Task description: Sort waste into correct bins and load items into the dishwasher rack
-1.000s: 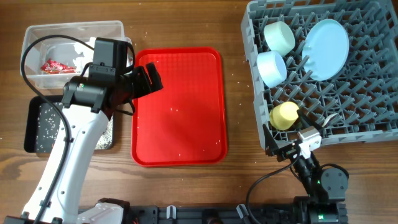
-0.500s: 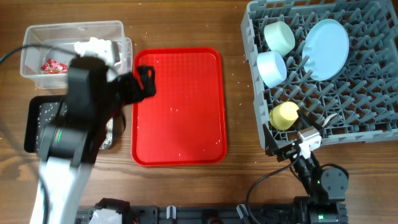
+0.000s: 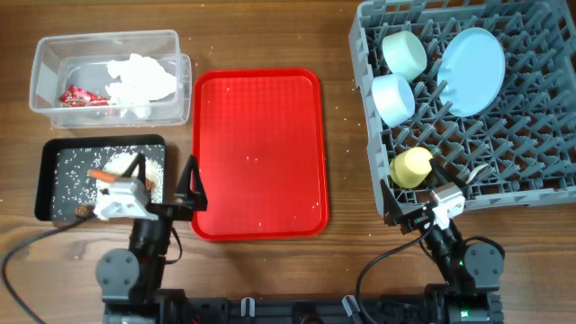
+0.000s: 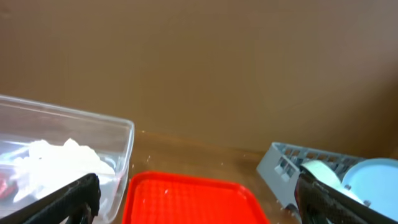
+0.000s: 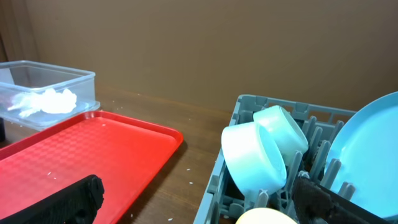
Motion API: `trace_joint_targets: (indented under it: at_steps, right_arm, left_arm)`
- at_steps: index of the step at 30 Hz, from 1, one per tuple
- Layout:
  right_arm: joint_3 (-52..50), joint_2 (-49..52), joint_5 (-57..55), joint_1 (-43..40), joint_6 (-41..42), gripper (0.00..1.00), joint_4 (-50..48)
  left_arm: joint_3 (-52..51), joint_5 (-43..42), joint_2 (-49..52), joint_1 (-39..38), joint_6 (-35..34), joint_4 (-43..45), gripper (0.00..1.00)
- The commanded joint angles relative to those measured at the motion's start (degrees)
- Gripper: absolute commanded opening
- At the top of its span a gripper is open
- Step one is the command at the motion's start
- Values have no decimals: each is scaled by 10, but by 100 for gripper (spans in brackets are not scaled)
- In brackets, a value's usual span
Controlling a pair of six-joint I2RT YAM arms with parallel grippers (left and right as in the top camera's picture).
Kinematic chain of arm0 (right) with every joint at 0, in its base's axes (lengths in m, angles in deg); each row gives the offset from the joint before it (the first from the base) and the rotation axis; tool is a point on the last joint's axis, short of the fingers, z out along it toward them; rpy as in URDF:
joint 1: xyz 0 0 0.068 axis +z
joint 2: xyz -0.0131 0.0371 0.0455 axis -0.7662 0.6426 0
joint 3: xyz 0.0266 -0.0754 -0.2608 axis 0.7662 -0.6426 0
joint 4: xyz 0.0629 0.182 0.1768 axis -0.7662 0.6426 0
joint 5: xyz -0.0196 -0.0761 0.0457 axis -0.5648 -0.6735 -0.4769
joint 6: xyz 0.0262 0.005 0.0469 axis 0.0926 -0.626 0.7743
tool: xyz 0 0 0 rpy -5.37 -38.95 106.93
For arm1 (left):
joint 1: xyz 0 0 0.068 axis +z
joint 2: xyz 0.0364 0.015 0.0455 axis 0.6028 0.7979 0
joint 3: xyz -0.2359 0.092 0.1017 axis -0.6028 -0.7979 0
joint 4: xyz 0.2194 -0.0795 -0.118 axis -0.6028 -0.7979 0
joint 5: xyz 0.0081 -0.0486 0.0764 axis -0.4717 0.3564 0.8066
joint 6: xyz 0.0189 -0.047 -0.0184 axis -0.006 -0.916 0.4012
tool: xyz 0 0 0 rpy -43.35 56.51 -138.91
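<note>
**Status.** All sorting and loading appears complete.

- Tub: holds the tissue and the wrapper.
- Black tray: holds the rice and the carrot. The left arm covers part of this tray, but the brown lump is still visible.
- Rack: holds the plate on edge, two bowls side by side to its left, and the cup near the front-left corner.

**Grippers.**

- The left gripper is raised well above the table, between the black tray and the red tray. Its fingers are spread wide and hold nothing.
- The right gripper sits just beside the rack's front-left corner, close to the cup. Its fingers are also spread wide and hold nothing.

**Governing relation.**

- The only loose waste visible is a few grains scattered on the red tray, plus specks on the bare table.
- The red tray lies immediately to the right of the left gripper. Its long axis runs from the near edge of the table to the far edge.
- The left arm is the nearer arm. The right arm is well apart from the red tray, on the rack side.
- The grains are too small for a two-finger grasp, in my judgement. Clearing them would require tilting the red tray toward the black tray, which lies on the left arm's other side.
</note>
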Motion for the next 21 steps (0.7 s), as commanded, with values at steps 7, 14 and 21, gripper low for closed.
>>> trace_joint_targets:
  at_steps: [7, 14, 21]
  right_arm:
    - [-1, -3, 9, -2, -4, 100, -1]
    - [-1, -3, 9, -2, -5, 100, -1]
    - [-1, -2, 9, -2, -5, 100, -1]
  left_arm:
    - [-78, -7, -67, 4, 12, -1, 100]
    - [-78, -10, -85, 4, 9, -82, 100]
    - [-78, -11, -85, 4, 10, -139, 100]
